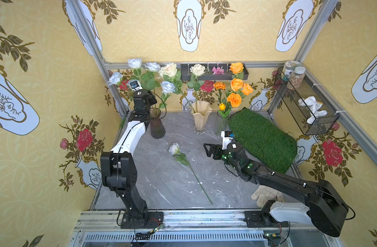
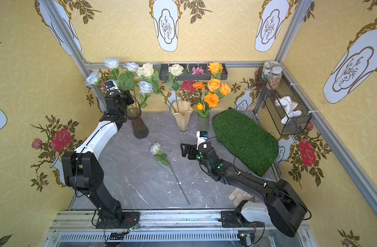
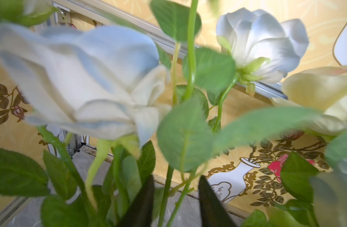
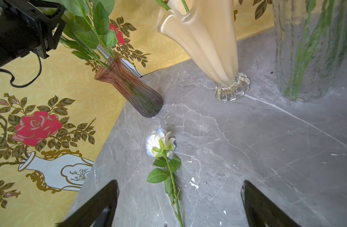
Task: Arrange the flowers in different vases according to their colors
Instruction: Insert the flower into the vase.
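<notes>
Pale blue-white roses [image 1: 152, 66] stand in the smoky purple-brown vase [image 1: 157, 126] at the back left. My left gripper [image 3: 176, 177] is among their stems just above the vase, jaws apart, with two green stems loose between them. Two cream roses [image 1: 197, 69] stand in the cream ruffled vase [image 1: 200, 119]. Orange roses and marigolds [image 1: 236, 84] fill the clear ribbed vase [image 1: 222, 123]. One white rose [image 1: 174, 148] lies flat on the grey table [image 1: 162, 181]. My right gripper [image 1: 210, 149] hovers wide open to its right.
A green turf mat [image 1: 264, 139] covers the right side of the table. A wire basket [image 1: 307, 107] with jars and a white cloth hangs on the right wall. A dark rail tray [image 1: 213, 76] holds pink blossoms. A pale glove [image 1: 266, 194] lies at the front right.
</notes>
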Controlling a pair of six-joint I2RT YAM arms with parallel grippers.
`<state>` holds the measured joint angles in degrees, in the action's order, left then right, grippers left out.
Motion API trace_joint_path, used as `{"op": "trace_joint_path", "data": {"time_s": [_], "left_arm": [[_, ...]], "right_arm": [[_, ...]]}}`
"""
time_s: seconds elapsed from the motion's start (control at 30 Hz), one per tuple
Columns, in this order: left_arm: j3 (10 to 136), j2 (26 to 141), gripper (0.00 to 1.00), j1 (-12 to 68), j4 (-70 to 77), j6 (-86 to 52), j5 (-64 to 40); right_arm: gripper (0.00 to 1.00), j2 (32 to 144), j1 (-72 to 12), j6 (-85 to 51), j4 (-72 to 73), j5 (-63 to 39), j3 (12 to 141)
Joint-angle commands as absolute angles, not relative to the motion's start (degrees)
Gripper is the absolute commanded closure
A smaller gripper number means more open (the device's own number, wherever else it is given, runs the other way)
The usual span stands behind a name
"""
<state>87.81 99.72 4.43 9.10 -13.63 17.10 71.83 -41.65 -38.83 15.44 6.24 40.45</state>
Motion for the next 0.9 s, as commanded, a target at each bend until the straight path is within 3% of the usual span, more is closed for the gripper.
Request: {"op": "trace_joint_path", "data": {"time_s": [0.0,0.07,0.17,0.53,0.7,0.87], "left_arm": [[86.0,98.1,0.31,5.2,8.8,-15.0,16.1],[84.9,96.5,0.14,5.8,8.3,-16.7,16.7],[83.7,93.8,0.00,7.1,7.3,-18.5,17.2],[69.4,71.8,0.00,13.1,1.9,-26.9,20.9],[58.1,60.1,0.00,19.8,-4.2,-31.7,22.9],[42.2,49.8,0.00,27.7,-4.5,-42.6,25.0]], "right_arm": [[0.03,72.3,-41.5,-42.8,5.4,10.2,44.3],[0.03,72.7,-41.3,-42.9,0.9,10.5,46.5],[0.03,73.4,-41.3,-40.4,2.0,8.4,46.4],[0.01,84.3,-40.5,-37.7,-7.7,-4.8,56.3],[0.10,92.6,-40.2,-37.7,-15.4,-10.6,63.9],[0.28,100.2,-41.9,-36.3,-23.4,-12.6,71.5]]}}
